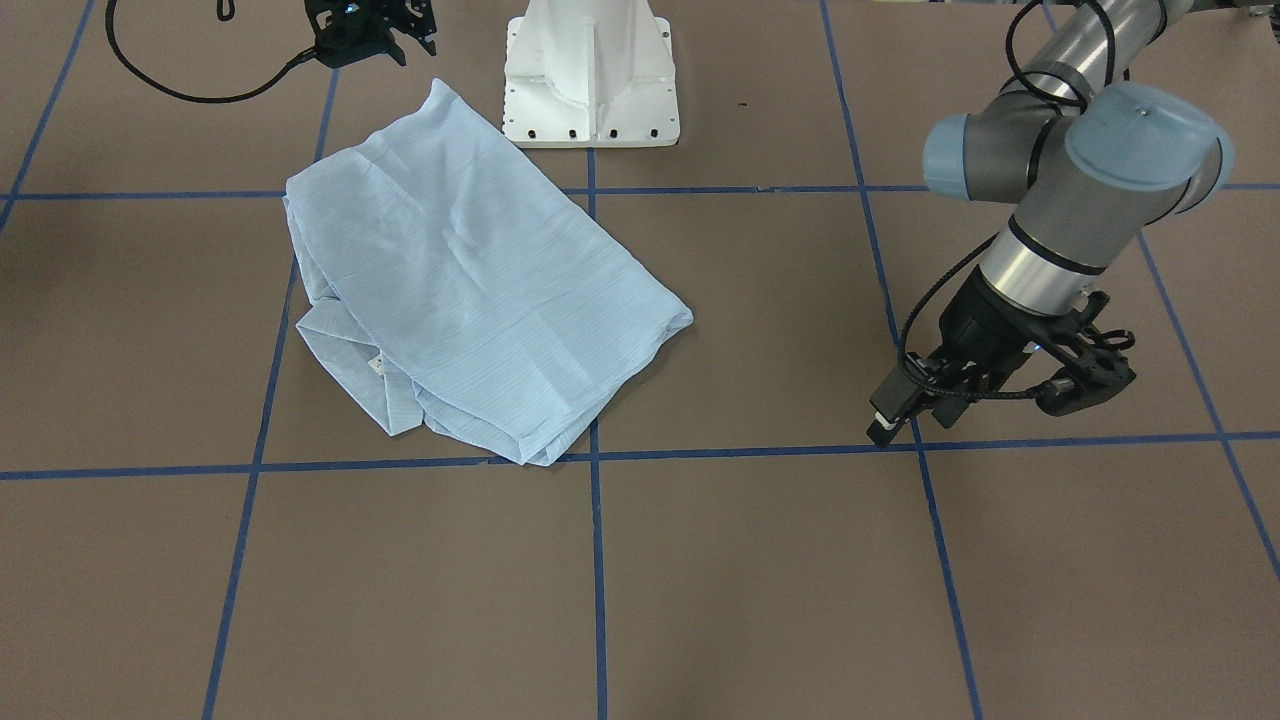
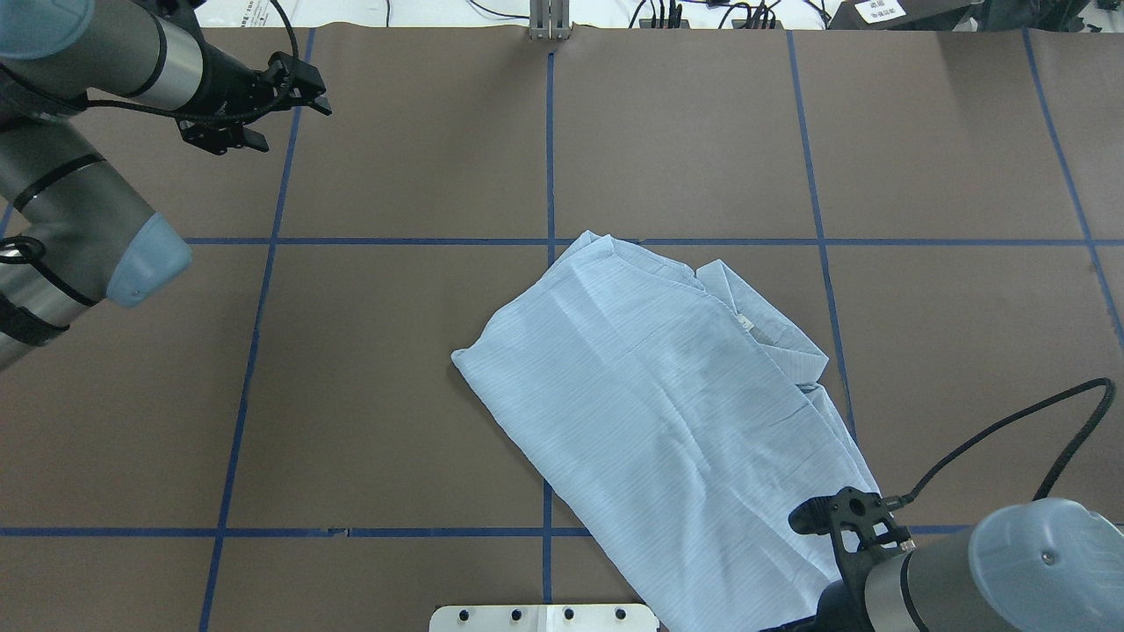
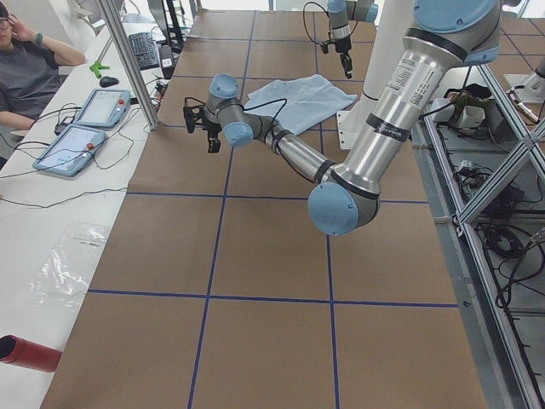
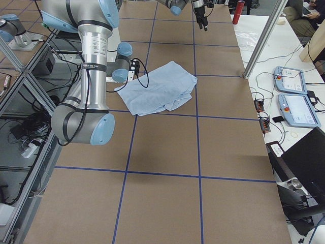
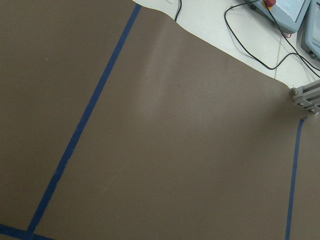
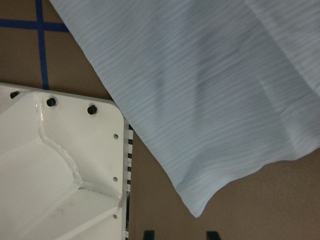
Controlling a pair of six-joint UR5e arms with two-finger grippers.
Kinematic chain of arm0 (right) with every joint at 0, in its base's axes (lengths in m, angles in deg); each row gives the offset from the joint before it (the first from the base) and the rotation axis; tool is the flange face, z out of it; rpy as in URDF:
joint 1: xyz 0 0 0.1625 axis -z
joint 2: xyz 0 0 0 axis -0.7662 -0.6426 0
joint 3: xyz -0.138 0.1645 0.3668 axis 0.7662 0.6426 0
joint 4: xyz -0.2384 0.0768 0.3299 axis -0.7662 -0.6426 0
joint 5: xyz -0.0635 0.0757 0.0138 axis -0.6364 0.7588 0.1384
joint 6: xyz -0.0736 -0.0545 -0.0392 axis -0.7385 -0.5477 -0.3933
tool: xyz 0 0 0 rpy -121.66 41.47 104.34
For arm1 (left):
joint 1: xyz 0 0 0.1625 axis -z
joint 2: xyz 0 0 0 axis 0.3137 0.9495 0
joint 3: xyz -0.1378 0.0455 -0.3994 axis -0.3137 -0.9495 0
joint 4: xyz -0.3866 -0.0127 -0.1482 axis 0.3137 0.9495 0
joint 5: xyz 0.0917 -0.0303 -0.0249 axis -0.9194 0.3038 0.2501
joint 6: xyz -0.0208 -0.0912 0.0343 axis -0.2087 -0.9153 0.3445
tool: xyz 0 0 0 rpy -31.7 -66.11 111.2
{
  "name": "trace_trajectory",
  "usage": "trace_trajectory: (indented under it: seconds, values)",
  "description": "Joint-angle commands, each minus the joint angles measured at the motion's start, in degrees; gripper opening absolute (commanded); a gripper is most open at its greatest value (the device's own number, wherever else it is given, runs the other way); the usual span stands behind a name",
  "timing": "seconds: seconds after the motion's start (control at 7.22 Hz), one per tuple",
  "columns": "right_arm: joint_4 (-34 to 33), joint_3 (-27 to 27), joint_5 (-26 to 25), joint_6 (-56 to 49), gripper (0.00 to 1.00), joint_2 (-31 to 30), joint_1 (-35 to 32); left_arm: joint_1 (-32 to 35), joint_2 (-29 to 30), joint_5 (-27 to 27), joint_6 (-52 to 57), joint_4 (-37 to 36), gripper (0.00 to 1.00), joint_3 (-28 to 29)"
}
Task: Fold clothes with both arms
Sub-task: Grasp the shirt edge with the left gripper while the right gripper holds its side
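The pale blue striped shirt (image 1: 470,280) lies folded into a rough rectangle on the brown table, collar end towards the operators' side; it also shows in the overhead view (image 2: 667,412) and the right wrist view (image 6: 200,75). My right gripper (image 1: 410,40) hovers open and empty beside the shirt's near corner by the pedestal. Its two fingertips (image 6: 147,235) stand apart at the bottom edge of the right wrist view. My left gripper (image 1: 1100,385) looks open and empty, far from the shirt over bare table, and it also shows in the overhead view (image 2: 237,140). The left wrist view shows mostly table.
The white pedestal base (image 1: 590,90) stands right next to the shirt's near edge (image 6: 60,165). Blue tape lines (image 1: 595,560) grid the table. An aluminium post (image 3: 128,60), control tablets (image 3: 85,119) and a person are on the operators' side.
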Motion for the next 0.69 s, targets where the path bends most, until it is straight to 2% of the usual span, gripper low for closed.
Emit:
trace_trajectory:
  seconds: [0.0, 0.14, 0.42, 0.55]
  values:
    - [0.0, 3.6, -2.2, -0.3, 1.00, 6.8, -8.6, -7.2, 0.2, -0.2, -1.4, -3.9, 0.99, -4.0]
    - [0.0, 4.2, -2.4, -0.3, 1.00, 8.6, -12.9, -11.7, 0.8, -1.7, -7.4, -4.8, 0.99, -4.7]
    - [0.2, 6.0, -2.2, -0.8, 1.00, 11.3, -19.3, -23.2, 4.4, -11.9, -12.9, -8.3, 0.96, -2.6]
    - [0.2, 6.7, -2.2, -0.8, 1.00, 11.9, -20.8, -23.8, 6.8, -12.7, -13.0, -9.5, 0.94, 0.2]
